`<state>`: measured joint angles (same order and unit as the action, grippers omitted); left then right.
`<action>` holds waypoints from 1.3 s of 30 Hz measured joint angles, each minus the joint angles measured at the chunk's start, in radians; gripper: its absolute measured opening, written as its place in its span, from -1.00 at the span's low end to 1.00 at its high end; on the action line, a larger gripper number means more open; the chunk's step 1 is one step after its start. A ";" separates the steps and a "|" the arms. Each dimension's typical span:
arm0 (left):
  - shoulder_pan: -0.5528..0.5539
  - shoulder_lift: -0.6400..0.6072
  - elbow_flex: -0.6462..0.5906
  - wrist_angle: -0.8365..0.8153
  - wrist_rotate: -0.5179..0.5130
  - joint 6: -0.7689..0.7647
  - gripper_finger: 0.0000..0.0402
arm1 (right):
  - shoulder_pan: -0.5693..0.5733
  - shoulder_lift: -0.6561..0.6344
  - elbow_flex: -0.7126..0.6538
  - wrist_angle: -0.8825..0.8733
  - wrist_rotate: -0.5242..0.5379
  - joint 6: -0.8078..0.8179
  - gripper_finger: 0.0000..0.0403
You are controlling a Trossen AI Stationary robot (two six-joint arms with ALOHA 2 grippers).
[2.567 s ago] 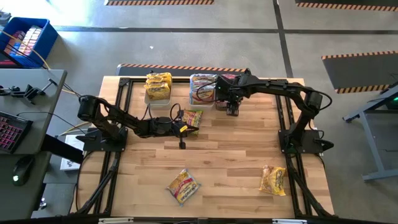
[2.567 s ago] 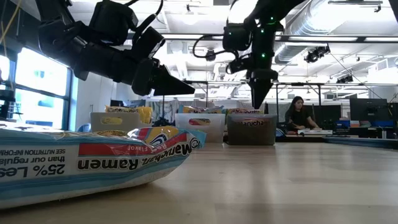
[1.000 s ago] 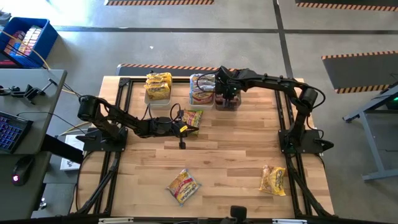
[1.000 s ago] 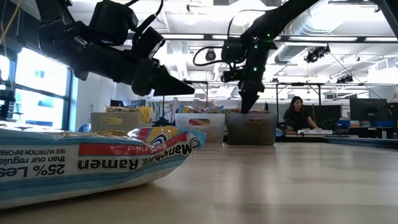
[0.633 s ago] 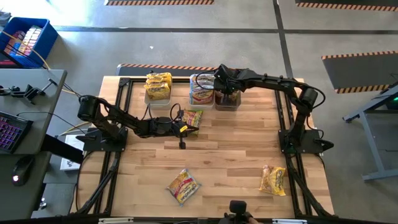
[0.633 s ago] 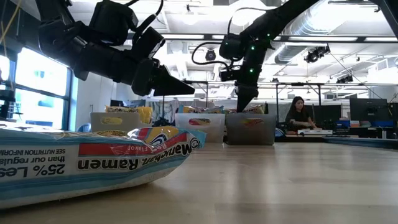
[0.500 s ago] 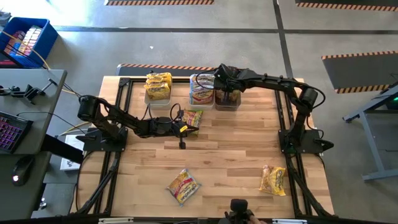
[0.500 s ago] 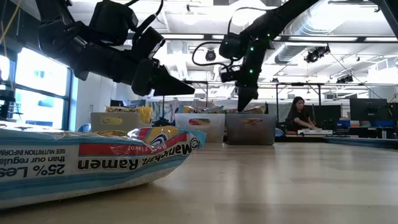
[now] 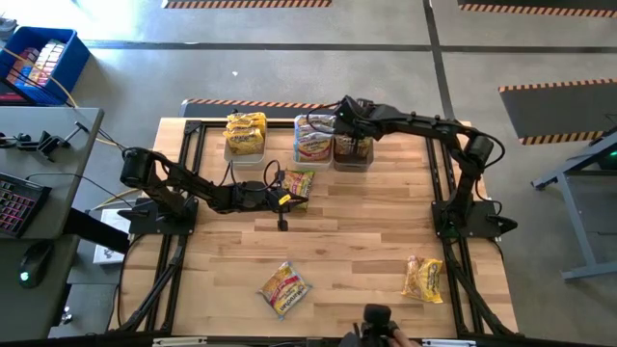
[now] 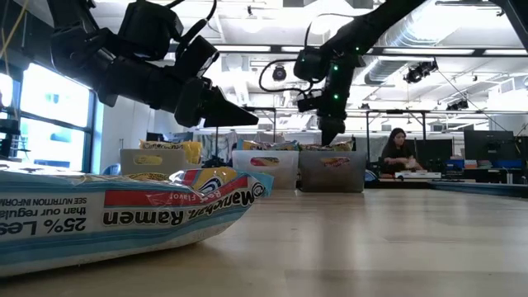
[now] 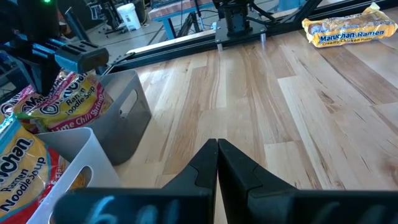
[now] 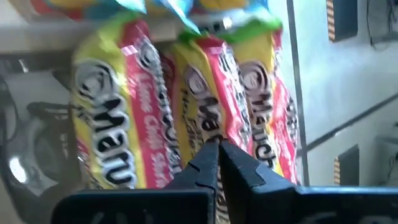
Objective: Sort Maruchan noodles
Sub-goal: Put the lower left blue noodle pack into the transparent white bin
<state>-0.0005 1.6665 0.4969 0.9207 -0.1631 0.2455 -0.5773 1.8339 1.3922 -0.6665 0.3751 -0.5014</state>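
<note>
The right gripper (image 9: 352, 123) hangs over the dark bin (image 9: 354, 152), the last in the row of three bins at the table's far edge, with its fingers pressed together and nothing between them. In its wrist view the tips (image 12: 214, 152) sit just above the red-and-yellow packets (image 12: 186, 106) packed side by side in that bin. Judging from this, the step in hand is the end of a drop-off: a packet appears to be lodged in the dark bin and the arm is free.

The left gripper (image 9: 282, 200) is also pinched shut and empty, hovering low over the table on the near side of the middle bin (image 9: 313, 145), just beside a green-trimmed packet (image 9: 300, 181) lying flat on the wood. Beyond the middle bin, the pale bin (image 9: 245, 137) holds yellow packets.

Three packets remain unsorted. The green-trimmed one lies on the near side of the middle bin, towards the left arm. A yellow-and-red one (image 9: 284, 287) and a yellow one (image 9: 423, 278) lie well apart from the dark bin, near the table's front edge.

The next move probably calls for the right gripper to stay at the bins, open, and close again. The crinkly wrappers there are packed side by side, so the fingers would need to come down on an edge or a raised fold.
</note>
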 joint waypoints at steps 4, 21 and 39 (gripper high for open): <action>0.000 0.000 0.000 0.000 0.000 0.000 -0.99 | -0.001 -0.002 0.000 -0.006 0.049 0.000 -0.86; 0.000 0.000 0.000 -0.007 0.000 -0.009 -0.99 | 0.012 -0.219 -0.005 0.051 -0.145 0.088 -0.96; 0.000 0.000 0.000 -0.020 0.000 -0.052 -0.99 | 0.164 -0.502 -0.723 0.959 -0.043 0.183 -1.00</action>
<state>-0.0005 1.6665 0.4973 0.9008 -0.1631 0.1931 -0.4132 1.3319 0.6691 0.2921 0.3326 -0.3188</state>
